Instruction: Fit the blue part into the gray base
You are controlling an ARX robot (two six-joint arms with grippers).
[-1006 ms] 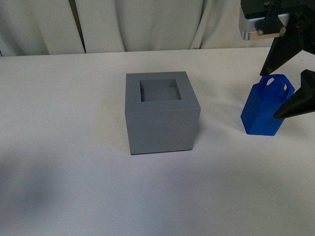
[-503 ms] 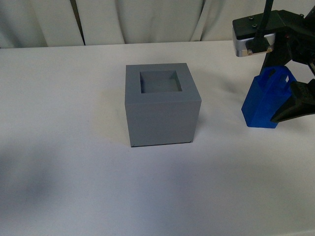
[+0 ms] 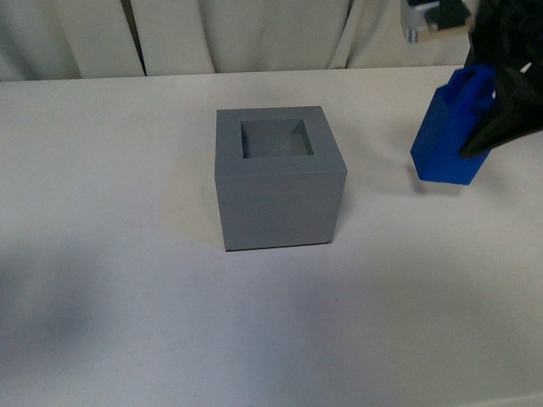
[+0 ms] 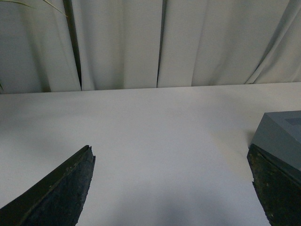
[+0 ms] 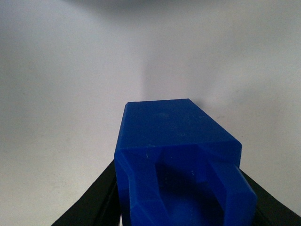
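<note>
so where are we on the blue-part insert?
Done: right gripper is shut on the blue part, which looks clear of the table, tilted. In hand: the carry. Remaining: align it over the gray base, whose recess is empty, and lower it in. Left gripper open, holding nothing.

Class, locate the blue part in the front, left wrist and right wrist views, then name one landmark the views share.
Front view: the blue part is at the far right, right of the gray base, held in the right gripper.
Left wrist view: not in it.
Right wrist view: the blue part fills the foreground, between the gripper's fingers.
Shared landmark: the white table, in all three views.
</note>
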